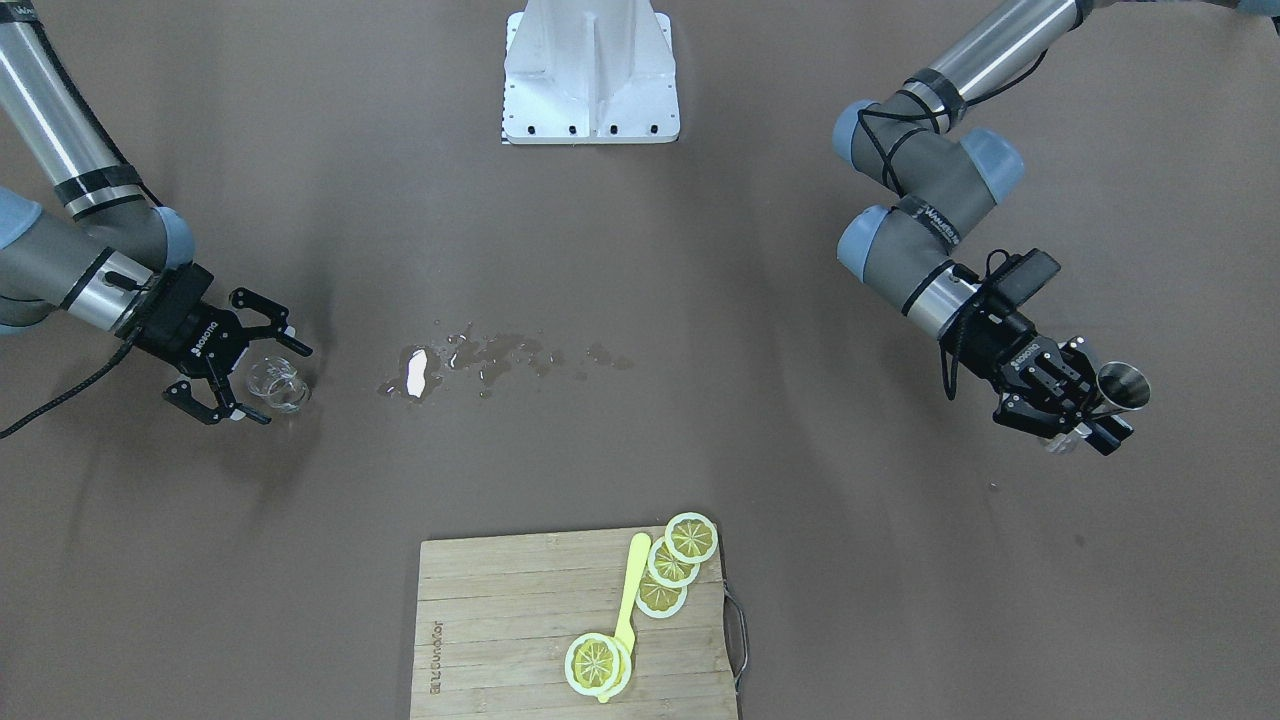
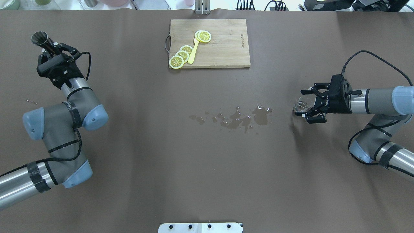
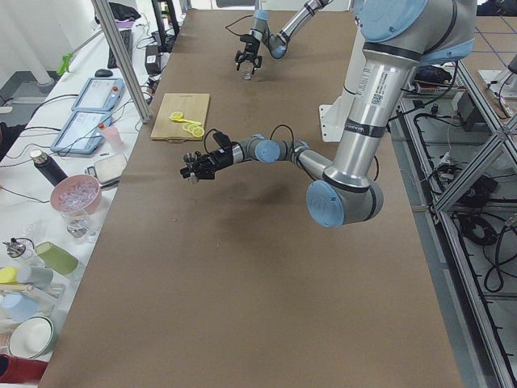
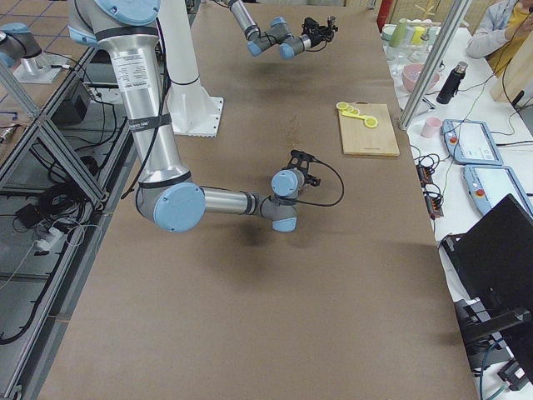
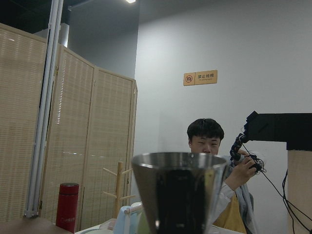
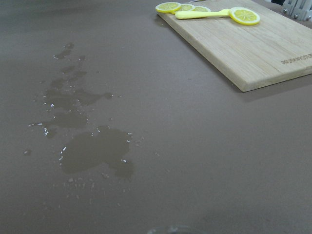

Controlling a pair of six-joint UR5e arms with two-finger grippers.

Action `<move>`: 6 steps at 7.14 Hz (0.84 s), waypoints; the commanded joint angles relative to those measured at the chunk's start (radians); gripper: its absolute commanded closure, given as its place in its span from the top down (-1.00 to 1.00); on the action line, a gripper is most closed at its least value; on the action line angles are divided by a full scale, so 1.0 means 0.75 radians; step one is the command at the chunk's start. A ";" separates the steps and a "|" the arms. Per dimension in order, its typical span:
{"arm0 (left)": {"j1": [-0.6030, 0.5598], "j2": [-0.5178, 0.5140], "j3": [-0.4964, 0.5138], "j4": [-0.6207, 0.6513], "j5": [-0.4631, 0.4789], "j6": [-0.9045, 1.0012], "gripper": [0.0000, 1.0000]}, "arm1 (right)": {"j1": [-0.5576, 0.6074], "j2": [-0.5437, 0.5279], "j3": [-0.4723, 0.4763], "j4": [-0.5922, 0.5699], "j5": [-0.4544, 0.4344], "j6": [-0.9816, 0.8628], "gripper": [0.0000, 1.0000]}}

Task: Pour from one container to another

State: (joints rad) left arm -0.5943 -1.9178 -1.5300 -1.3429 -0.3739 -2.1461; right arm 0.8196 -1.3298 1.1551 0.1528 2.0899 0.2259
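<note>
A small metal jigger [image 2: 38, 38] is held above the table at the far left of the overhead view, mouth tilted outward, with my left gripper [image 2: 48, 48] shut on its lower part. In the left wrist view the jigger [image 5: 178, 195] fills the bottom centre. A clear glass [image 2: 302, 105] stands on the table at the right. My right gripper [image 2: 304, 106] is open, one finger on each side of the glass and apart from it. From the front the glass [image 1: 275, 383] sits between those spread fingers [image 1: 290, 345]. Whether either vessel holds liquid I cannot tell.
A water spill [image 2: 239, 118] spreads over the brown table's middle, left of the glass. A wooden cutting board [image 2: 210, 42] with lemon slices [image 2: 181, 56] and a yellow utensil lies at the far edge. The robot's white base [image 1: 590, 70] is on the near side.
</note>
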 commanded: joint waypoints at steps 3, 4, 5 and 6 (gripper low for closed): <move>0.032 -0.036 0.046 0.262 -0.068 -0.281 -1.00 | 0.083 -0.041 0.228 -0.228 0.077 0.004 0.98; 0.034 -0.059 0.080 0.263 -0.070 -0.286 -1.00 | 0.126 -0.041 0.274 -0.301 0.117 0.004 0.98; 0.036 -0.087 0.125 0.261 -0.068 -0.292 -1.00 | 0.175 -0.041 0.308 -0.379 0.144 0.000 0.98; 0.030 -0.092 0.134 0.261 -0.070 -0.290 -1.00 | 0.208 -0.039 0.339 -0.447 0.153 0.000 0.99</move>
State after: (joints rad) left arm -0.5699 -1.9748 -1.4488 -1.1496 -0.4252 -2.3599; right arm 0.9403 -1.3597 1.3777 -0.1164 2.1885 0.2266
